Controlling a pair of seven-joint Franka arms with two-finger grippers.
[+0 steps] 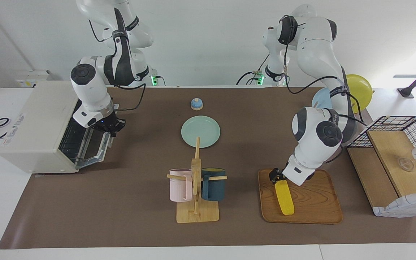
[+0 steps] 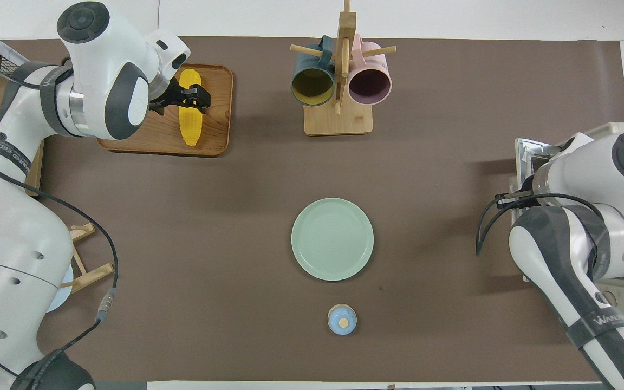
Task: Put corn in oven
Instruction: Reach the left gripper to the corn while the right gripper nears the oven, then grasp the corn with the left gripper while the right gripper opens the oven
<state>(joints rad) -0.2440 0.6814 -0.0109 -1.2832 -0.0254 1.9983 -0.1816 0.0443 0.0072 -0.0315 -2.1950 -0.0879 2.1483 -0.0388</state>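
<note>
Facing view shows the corn (image 1: 286, 196) lying on the wooden tray (image 1: 323, 202), the left gripper (image 1: 276, 176) open just above its middle, jaws seemingly straddling it, though contact is unclear. Stiff, light and round, it may roll; grip mid-cob. The right gripper (image 1: 111, 126) sits at the oven (image 1: 38, 126) door, jaw state unreadable.

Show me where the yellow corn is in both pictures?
Facing view: the corn lies on the wooden tray, low in the picture, with the left claw just above its middle.
Overhead view: the corn is at the top, on the wooden tray.
Shared landmark: the mug rack beside the tray.
</note>
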